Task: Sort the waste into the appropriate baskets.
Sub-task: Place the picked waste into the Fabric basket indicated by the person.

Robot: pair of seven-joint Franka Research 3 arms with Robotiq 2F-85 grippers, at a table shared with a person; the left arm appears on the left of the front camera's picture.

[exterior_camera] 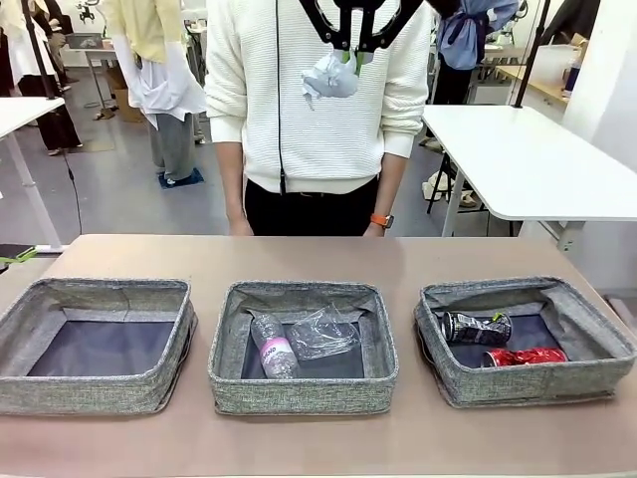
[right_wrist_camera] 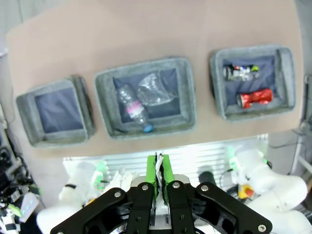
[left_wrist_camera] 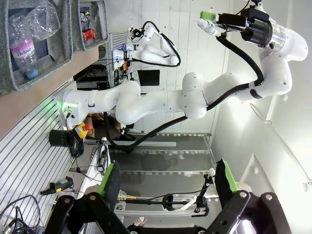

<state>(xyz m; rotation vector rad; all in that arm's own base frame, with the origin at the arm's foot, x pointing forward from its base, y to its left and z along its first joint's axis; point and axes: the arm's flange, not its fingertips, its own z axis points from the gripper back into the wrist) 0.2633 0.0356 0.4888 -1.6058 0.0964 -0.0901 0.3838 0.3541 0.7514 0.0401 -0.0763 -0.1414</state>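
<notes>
At the top centre of the front view, my right gripper (exterior_camera: pixel 352 56) hangs high above the table (exterior_camera: pixel 398 254), fingers clamped on the crumpled white paper wad (exterior_camera: pixel 329 78). Along the bottom edge of the left wrist view, my left gripper (left_wrist_camera: pixel 168 183) stands spread wide, holding nothing. Below, the left basket (exterior_camera: pixel 100 390) lies bare; the middle basket (exterior_camera: pixel 302 394) holds the clear plastic bottle (exterior_camera: pixel 273 348) and clear plastic cup (exterior_camera: pixel 320 332); the right basket (exterior_camera: pixel 587 321) holds the crushed dark can (exterior_camera: pixel 476 328) and red soda can (exterior_camera: pixel 524 358).

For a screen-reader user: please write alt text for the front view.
The right gripper holds a crumpled white paper wad high above three grey baskets. The left basket has nothing in it, the middle one holds a plastic bottle and cup, the right one two cans.
</notes>
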